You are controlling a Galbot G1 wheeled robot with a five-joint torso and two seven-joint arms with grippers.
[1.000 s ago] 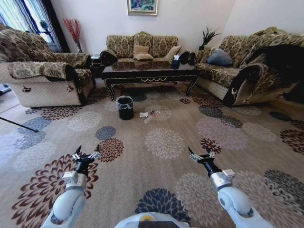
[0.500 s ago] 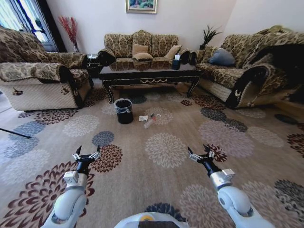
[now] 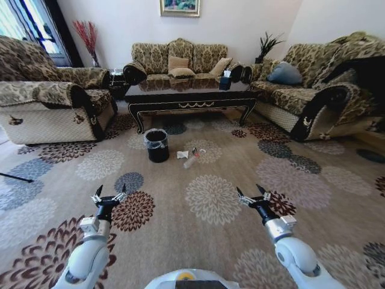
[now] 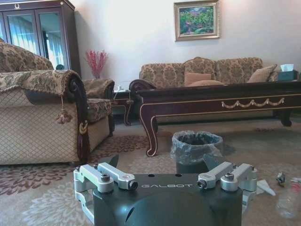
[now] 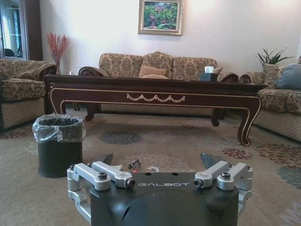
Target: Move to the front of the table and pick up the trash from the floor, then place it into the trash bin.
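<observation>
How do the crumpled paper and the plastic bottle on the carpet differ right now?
The crumpled paper is white and opaque, while the plastic bottle is clear and slim. The paper is a small bunched scrap; the bottle is longer and lies on its side. The paper sits nearer the trash bin, the bottle on its far side from the bin. Both lie on the floor in front of the table, untouched; left gripper and right gripper are open, well short of them.

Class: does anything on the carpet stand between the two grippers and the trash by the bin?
Nothing visible does. Bare carpet lies between the left gripper, the right gripper and the trash. The bin stands beside the trash, off that path.
</observation>
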